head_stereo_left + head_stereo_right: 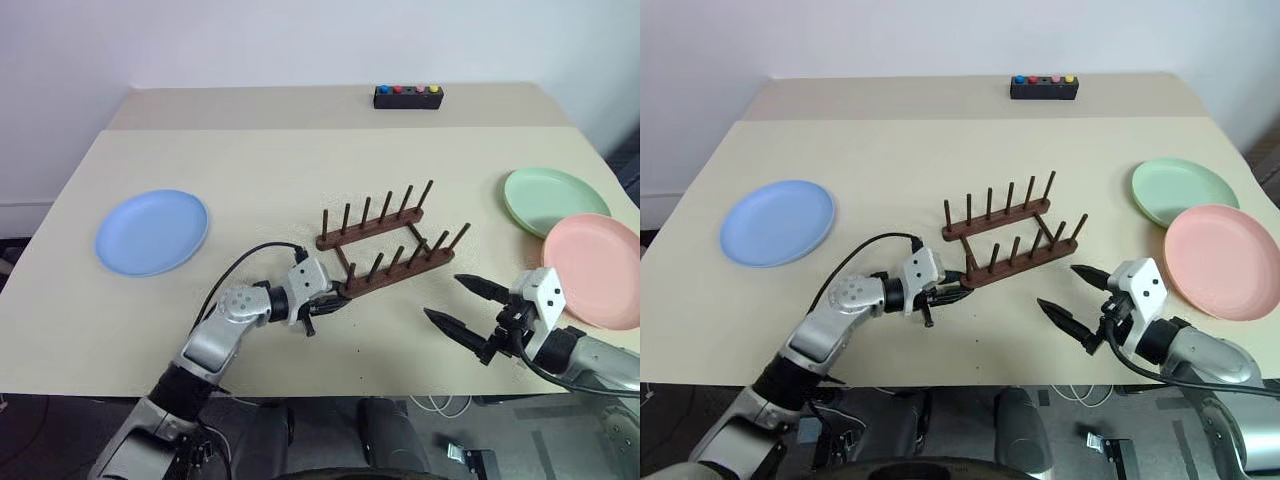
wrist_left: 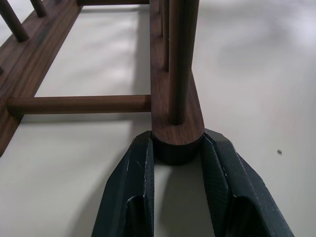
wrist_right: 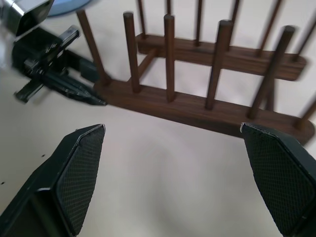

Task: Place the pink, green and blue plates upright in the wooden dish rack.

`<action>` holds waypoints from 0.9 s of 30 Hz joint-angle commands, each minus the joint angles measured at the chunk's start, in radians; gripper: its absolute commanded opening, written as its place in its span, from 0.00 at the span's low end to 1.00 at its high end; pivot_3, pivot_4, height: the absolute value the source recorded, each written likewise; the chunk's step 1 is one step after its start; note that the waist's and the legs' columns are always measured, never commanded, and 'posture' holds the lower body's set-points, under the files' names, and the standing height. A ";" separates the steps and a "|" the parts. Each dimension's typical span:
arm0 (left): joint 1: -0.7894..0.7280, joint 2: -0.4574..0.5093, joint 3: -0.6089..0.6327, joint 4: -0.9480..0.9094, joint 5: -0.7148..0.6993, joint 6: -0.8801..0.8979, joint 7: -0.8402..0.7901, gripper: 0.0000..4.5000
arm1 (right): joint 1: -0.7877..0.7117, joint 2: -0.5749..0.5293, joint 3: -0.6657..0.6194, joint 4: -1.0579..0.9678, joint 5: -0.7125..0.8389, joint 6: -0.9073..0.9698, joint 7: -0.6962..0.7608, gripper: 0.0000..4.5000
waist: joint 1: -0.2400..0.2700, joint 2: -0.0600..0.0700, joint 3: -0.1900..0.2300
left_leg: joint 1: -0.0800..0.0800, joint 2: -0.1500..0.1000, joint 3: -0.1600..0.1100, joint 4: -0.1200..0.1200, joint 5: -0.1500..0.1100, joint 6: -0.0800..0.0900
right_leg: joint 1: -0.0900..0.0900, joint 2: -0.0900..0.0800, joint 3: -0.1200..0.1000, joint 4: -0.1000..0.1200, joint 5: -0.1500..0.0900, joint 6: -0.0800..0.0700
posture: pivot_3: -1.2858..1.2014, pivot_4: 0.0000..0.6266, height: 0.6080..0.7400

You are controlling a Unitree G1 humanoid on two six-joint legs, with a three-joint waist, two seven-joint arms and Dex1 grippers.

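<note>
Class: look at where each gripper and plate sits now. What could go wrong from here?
1. The left gripper pinches only the rounded rail end of the wooden dish rack; pulling may swivel or tip it.
2. The pink plate overlaps the green plate, so lifting one could drag the other.

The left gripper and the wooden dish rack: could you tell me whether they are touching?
Touching. In the left wrist view, the left gripper has its two black fingers pressed against both sides of the rounded end of the wooden dish rack rail.
</note>
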 commanded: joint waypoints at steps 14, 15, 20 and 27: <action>-0.198 -0.072 0.001 0.385 0.045 -0.273 -0.180 0.17 | 0.095 -0.002 -0.043 -0.034 -0.048 -0.041 -0.015 1.00 | 0.000 0.000 0.000 | -0.004 0.000 0.000 0.000 -0.001 0.001 | -0.003 0.000 0.000 -0.001 0.001 0.000 | 0.52 0.24 1.00; -0.201 -0.074 0.003 0.394 0.046 -0.280 -0.182 0.17 | 0.095 -0.002 -0.040 -0.030 -0.050 -0.045 -0.015 1.00 | -0.001 -0.001 0.000 | -0.004 0.000 0.000 0.001 -0.001 0.001 | -0.003 0.000 0.000 -0.001 0.001 0.000 | 0.52 0.24 1.00; -0.206 -0.076 0.020 0.418 0.050 -0.291 -0.176 0.17 | 0.081 -0.001 -0.027 -0.006 -0.063 -0.057 -0.014 1.00 | -0.002 0.000 0.000 | -0.004 0.000 0.000 0.001 -0.001 0.001 | -0.002 0.000 0.000 -0.001 0.001 0.001 | 0.52 0.24 1.00; -0.179 -0.055 0.071 0.382 0.037 -0.259 -0.142 0.89 | 0.092 0.019 -0.024 0.105 -0.130 -0.157 0.000 1.00 | -0.004 -0.001 0.000 | -0.003 0.000 0.000 -0.001 -0.001 0.001 | -0.003 0.000 0.000 -0.001 0.002 0.003 | 0.52 0.24 1.00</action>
